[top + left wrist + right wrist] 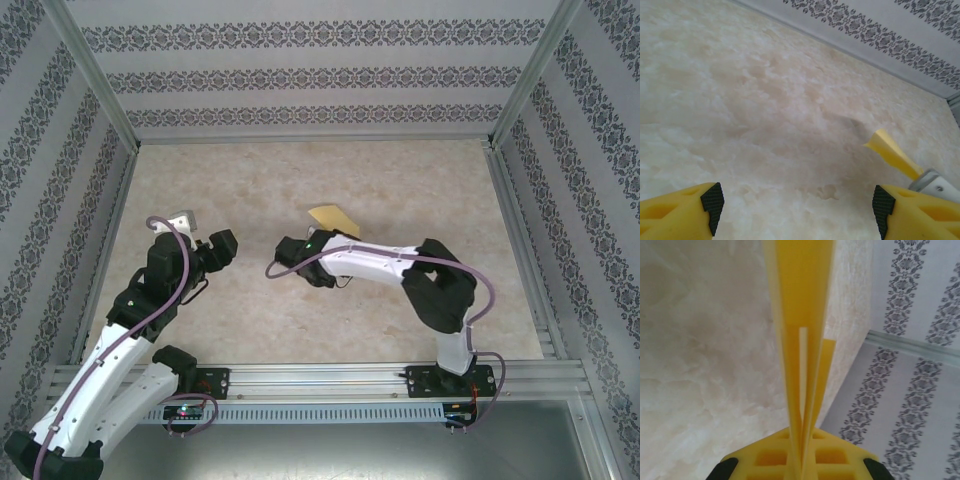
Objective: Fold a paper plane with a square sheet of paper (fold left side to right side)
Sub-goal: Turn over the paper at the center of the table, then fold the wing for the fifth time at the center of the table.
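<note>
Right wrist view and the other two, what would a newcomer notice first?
The yellow paper plane stands out, pinched edge-on in the shut right gripper and held clear of the marble-look table near its middle. Next comes the left gripper, jaws wide open with nothing between them, aimed across the table toward the plane's tip.

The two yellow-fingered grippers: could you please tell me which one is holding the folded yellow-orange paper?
The right gripper: its jaws are shut on the folded yellow-orange paper plane, while the left gripper stands open, holding nothing.
</note>
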Action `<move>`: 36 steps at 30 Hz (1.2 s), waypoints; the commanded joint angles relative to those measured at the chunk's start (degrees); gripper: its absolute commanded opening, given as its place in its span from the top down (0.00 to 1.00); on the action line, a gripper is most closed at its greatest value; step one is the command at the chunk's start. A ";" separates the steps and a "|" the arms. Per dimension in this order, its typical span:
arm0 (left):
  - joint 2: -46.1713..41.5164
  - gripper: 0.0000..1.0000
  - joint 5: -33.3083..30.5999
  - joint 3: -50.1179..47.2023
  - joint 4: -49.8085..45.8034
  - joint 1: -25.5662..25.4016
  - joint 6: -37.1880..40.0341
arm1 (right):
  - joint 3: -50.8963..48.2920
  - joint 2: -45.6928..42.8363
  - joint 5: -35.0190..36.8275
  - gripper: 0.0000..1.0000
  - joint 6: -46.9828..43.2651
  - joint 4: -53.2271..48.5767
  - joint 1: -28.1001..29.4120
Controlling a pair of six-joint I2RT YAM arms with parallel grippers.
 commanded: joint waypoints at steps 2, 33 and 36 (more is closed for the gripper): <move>-0.32 0.19 -2.12 -1.18 -1.47 0.49 0.80 | 0.48 3.69 3.90 1.00 -0.28 -3.44 2.86; 31.82 0.22 32.34 -6.55 34.11 -2.62 -12.87 | -35.92 -49.02 -74.31 0.02 21.14 41.50 -21.01; 39.21 0.23 33.59 -3.81 37.10 -4.52 -13.15 | -40.43 -49.03 -79.75 0.02 25.68 49.35 -25.70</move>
